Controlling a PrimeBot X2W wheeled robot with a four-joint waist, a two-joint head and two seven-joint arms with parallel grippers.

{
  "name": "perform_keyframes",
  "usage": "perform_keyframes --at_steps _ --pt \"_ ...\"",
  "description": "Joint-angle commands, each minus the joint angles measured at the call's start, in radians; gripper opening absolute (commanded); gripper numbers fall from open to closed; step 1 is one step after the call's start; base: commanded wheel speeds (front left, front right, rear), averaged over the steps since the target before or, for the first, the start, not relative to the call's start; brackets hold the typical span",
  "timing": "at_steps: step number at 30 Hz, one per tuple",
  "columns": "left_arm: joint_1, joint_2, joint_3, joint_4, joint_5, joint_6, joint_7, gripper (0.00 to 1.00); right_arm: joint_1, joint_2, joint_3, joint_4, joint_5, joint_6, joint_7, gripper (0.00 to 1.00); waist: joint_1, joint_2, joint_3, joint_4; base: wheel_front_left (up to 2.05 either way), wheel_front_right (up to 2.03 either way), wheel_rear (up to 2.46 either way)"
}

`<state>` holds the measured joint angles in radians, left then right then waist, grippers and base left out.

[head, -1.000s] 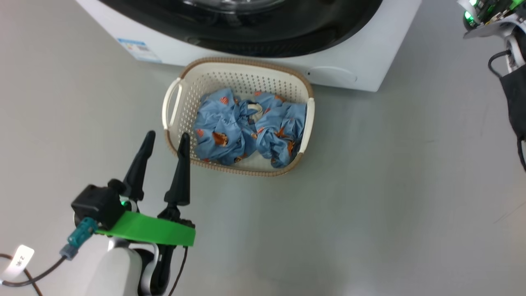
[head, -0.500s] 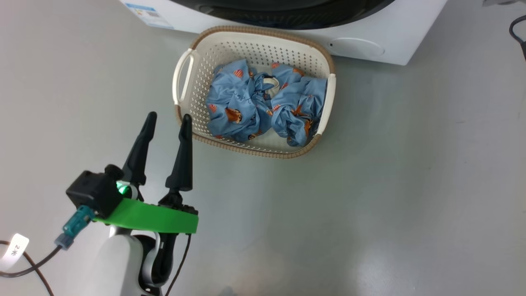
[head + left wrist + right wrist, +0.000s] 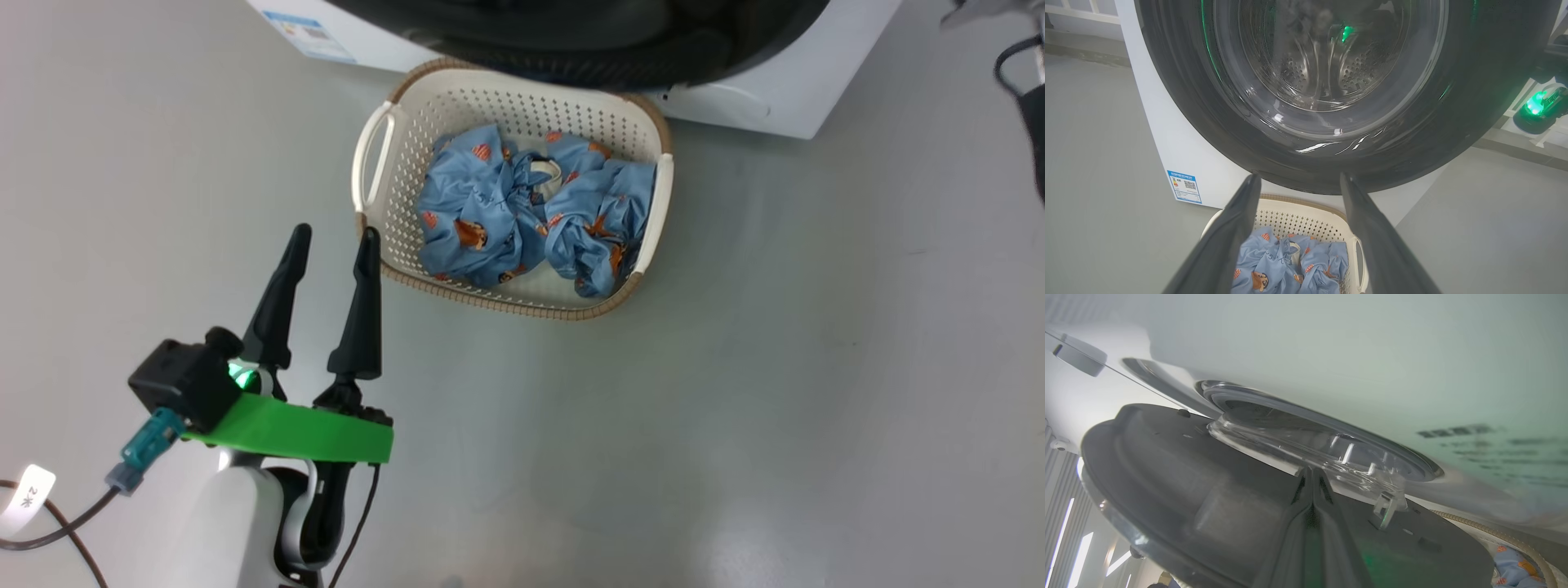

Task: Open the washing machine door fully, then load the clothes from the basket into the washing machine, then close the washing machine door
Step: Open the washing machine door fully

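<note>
Left fingers wide; right fingers shut behind washing machine door, now ajar.

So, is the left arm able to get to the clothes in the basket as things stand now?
Probably yes. The left claw is open, close to the near-left corner of the basket, and the clothes lie uncovered inside. The washing machine door overhangs only the far rim.
</note>
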<state>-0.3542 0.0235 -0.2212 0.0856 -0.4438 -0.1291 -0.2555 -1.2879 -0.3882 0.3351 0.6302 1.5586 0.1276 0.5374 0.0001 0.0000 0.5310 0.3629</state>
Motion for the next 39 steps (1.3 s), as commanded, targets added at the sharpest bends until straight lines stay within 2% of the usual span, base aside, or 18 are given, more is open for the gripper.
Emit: perform_keyframes --at_steps 1,12,20,39 --pt "0.0 0.027 0.037 -0.017 0.012 -0.002 -0.006 1.0 0.035 0.037 0.023 -0.047 -0.004 0.003 0.019 0.0 0.0 0.0 -0.018 -0.013 0.0 0.0 0.0" --pt "0.058 0.027 0.054 0.0 0.065 -0.002 -0.006 1.0 0.199 0.067 0.073 -0.164 0.015 0.003 0.051 0.0 0.0 0.0 -0.113 -0.061 0.0 0.0 0.0" --pt "0.108 0.027 0.056 0.007 0.098 -0.002 -0.006 1.0 0.292 0.087 0.098 -0.224 0.025 0.003 0.067 0.0 0.0 0.0 -0.174 -0.071 0.0 0.0 0.0" --pt "0.213 0.027 0.041 0.024 0.122 -0.002 -0.006 1.0 0.483 0.183 0.172 -0.302 0.039 0.003 0.118 0.0 0.0 0.0 -0.304 -0.011 0.0 0.0 0.0"
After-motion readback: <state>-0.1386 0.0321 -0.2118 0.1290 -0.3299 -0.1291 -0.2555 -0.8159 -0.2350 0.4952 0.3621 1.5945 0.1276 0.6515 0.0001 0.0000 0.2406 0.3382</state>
